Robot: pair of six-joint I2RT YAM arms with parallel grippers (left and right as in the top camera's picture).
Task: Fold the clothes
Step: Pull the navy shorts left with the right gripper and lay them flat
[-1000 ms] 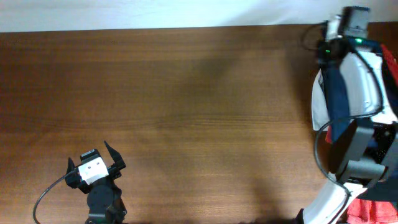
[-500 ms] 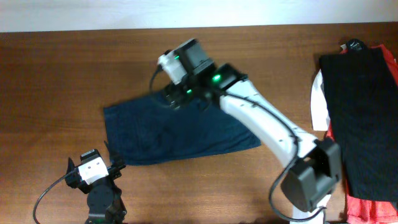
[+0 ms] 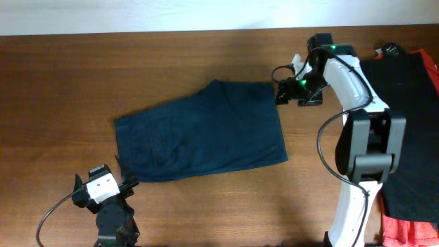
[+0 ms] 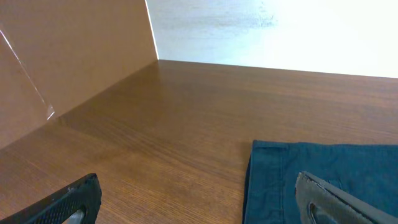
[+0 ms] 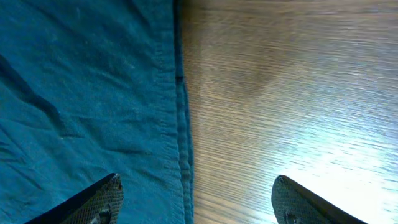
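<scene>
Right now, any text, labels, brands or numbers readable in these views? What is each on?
No readable text in any view.
Navy garment: plain, no label or print showing.
Black garment: no print showing.
Left hand: dark marks on its white housing, too small to read.
Right arm: green lights only, no lettering visible.

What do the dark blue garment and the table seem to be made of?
The dark blue garment: probably woven cotton, matte, given soft creases and a stitched hem. The table: wood or wood-look laminate, given grain lines; slight sheen.
</scene>
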